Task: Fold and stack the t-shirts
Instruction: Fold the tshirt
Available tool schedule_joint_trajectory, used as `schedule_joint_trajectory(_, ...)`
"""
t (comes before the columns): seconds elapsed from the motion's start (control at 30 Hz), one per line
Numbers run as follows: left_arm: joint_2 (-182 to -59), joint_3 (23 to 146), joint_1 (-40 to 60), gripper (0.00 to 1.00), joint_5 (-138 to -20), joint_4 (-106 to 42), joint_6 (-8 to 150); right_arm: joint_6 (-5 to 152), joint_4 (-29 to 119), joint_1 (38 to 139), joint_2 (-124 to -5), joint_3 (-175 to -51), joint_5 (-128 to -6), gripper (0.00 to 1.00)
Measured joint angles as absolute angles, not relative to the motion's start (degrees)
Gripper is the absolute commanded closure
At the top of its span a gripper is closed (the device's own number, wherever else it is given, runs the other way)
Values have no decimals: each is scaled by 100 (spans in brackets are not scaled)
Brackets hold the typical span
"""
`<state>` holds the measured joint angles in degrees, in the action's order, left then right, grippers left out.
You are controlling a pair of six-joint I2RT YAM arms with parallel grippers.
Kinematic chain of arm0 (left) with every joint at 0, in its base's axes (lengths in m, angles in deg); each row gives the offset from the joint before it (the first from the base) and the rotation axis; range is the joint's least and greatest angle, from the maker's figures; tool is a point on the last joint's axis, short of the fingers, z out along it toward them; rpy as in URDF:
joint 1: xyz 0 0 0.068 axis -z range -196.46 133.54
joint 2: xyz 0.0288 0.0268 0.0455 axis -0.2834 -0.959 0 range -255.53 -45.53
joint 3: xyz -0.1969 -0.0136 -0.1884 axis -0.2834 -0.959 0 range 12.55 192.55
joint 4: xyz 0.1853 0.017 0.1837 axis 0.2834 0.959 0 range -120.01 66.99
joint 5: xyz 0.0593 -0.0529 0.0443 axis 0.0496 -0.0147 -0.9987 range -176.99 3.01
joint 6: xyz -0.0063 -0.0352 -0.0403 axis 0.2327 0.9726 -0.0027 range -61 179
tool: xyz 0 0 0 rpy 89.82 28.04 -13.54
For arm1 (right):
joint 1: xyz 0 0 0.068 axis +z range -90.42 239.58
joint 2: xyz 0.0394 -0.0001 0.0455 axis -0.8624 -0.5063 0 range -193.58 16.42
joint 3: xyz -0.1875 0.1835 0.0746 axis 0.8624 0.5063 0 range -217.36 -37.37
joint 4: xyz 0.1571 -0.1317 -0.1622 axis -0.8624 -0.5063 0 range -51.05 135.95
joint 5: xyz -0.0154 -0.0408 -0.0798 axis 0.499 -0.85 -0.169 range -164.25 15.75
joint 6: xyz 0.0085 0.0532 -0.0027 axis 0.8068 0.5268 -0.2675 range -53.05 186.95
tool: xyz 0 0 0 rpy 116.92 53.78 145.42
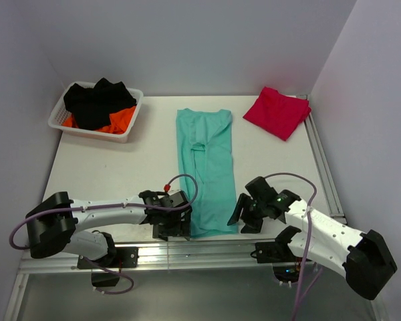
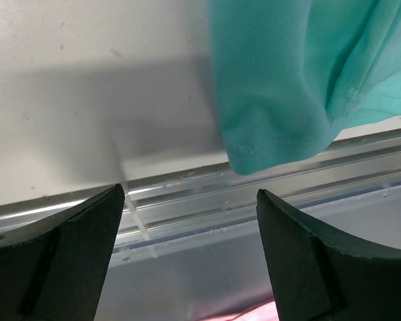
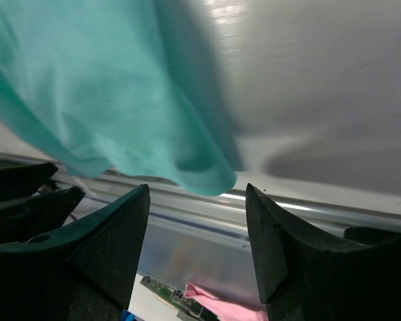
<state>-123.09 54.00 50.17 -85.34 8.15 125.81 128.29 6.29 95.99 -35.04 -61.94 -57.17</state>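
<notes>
left gripper (image 2: 188, 194), right gripper (image 3: 196, 190): hanging released beside teal t-shirt (image 1: 206, 170) near hem | red t-shirt (image 1: 277, 112) (folded) lying far right | basket (image 1: 56, 121) sitting far left

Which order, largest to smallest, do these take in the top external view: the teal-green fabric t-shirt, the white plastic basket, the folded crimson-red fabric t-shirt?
1. The long, spread-out teal-green t-shirt
2. The white plastic basket
3. The folded crimson-red t-shirt, clearly smallest

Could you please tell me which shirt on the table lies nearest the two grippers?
The teal-green shirt, its near hem between the left gripper and right gripper; the red shirt lies folded at the far right corner.
</notes>
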Motion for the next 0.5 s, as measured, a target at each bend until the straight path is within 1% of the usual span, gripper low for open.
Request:
schedule_joint_trajectory(0.13,-12354,5400,5014,14,-8601,655,12622,12893,812,9609,-3598,-5967,-5798,34)
schedule_joint_trajectory(0.23,-12396,5400,4962,17,-8717,574,12642,12897,967,9609,-3758,-5936,-5815,35)
schedule_joint_trajectory(0.5,-12523,5265,4472,22,-8732,154,12742,12792,1304,9609,-4324,-6048,-5656,38)
